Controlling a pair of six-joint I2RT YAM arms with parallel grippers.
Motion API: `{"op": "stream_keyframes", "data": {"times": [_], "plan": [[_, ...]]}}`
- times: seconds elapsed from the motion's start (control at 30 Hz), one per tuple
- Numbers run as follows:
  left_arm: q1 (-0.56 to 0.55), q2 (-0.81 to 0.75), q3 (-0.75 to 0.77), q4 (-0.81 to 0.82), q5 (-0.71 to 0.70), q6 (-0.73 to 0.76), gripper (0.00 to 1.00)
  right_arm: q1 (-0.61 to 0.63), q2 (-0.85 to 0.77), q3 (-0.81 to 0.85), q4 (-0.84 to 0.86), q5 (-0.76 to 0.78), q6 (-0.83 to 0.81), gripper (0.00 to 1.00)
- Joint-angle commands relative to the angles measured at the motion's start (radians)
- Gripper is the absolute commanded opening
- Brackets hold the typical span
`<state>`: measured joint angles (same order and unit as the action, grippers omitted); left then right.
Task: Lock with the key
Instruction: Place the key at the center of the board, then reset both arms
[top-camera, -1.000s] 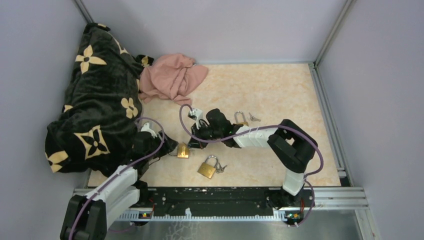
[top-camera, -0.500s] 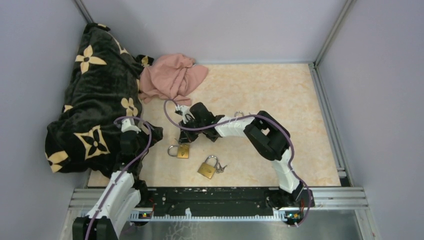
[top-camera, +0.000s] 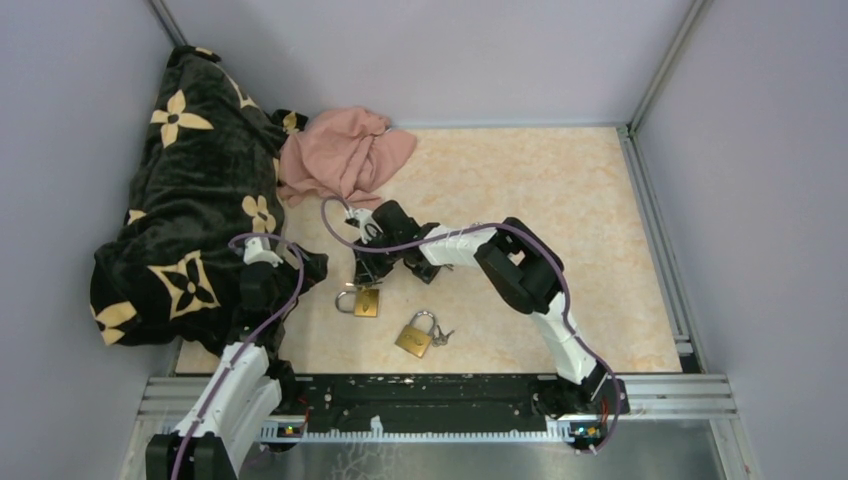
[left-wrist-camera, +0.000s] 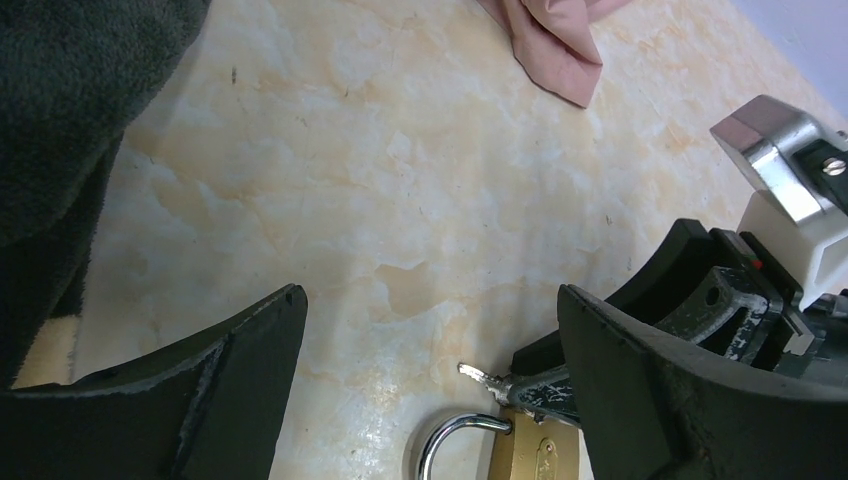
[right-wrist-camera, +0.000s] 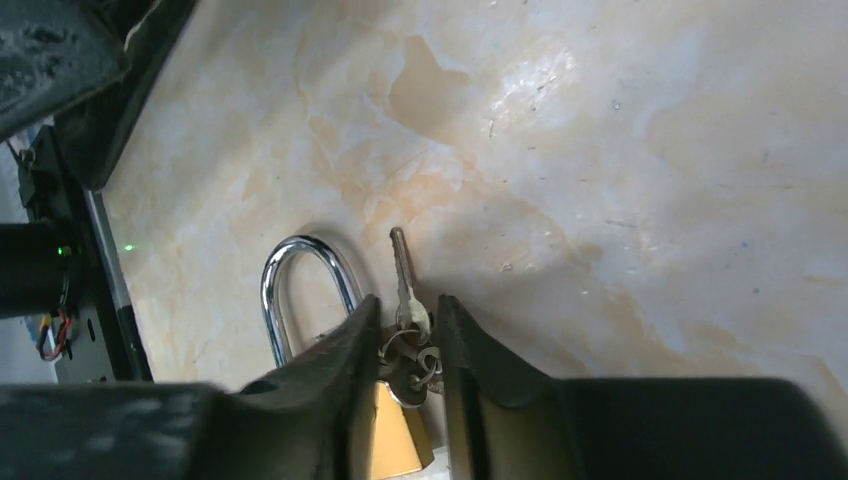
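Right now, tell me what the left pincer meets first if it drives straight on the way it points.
Likely the beige marbled tabletop first; the left pincer is open, and the brass padlock's silver shackle sits just below that line. Depth is unclear.

The top external camera looked steeply down from above and behind the arm bases at the frame's bottom edge, taking in the whole table. Both wrist cameras hung low and close over it, sharing the padlock and key.
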<state>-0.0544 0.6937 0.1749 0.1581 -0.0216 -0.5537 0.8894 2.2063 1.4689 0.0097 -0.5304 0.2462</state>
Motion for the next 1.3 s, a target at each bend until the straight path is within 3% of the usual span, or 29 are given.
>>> {"op": "stream_keyframes", "data": {"times": [0.0,0.1,0.13,0.2,0.23,0.47,0.63,0.8,0.93,1.03,1.17,1.27], "plan": [[0.007,-0.003,-0.014,0.039,0.017,0.000,0.99,-0.002,-0.009,0.077,-0.081,0.048,-0.062,0.36],[0.007,-0.003,-0.015,0.044,0.017,0.004,0.99,-0.008,-0.060,0.094,-0.124,0.092,-0.100,0.52],[0.007,-0.003,-0.015,0.045,0.017,0.004,0.99,-0.013,-0.087,0.094,-0.135,0.111,-0.108,0.61],[0.008,-0.005,-0.015,0.048,0.017,0.005,0.99,-0.027,-0.149,0.085,-0.148,0.132,-0.116,0.95],[0.008,-0.006,-0.016,0.050,0.017,0.005,0.99,-0.039,-0.185,0.075,-0.148,0.134,-0.117,0.98],[0.011,-0.010,-0.020,0.058,0.016,0.006,0.99,-0.177,-0.553,-0.189,-0.045,0.231,-0.035,0.98],[0.013,-0.013,-0.022,0.073,0.050,0.011,0.99,-0.359,-0.861,-0.545,-0.026,0.491,0.092,0.98],[0.014,-0.014,-0.019,0.093,0.086,0.029,0.99,-0.593,-1.086,-0.795,-0.144,0.739,0.171,0.98],[0.014,-0.014,-0.011,0.114,0.120,0.068,0.99,-0.637,-1.255,-0.948,-0.151,0.879,0.189,0.98],[0.013,0.001,0.016,0.133,0.179,0.160,0.99,-0.638,-1.362,-1.027,-0.149,0.953,0.198,0.98],[0.013,0.022,0.068,0.122,0.293,0.406,0.99,-0.637,-1.484,-1.115,-0.119,0.989,0.198,0.98],[0.013,0.036,0.080,0.101,0.221,0.535,0.99,-0.637,-1.539,-1.149,-0.109,0.997,0.193,0.98]]}}
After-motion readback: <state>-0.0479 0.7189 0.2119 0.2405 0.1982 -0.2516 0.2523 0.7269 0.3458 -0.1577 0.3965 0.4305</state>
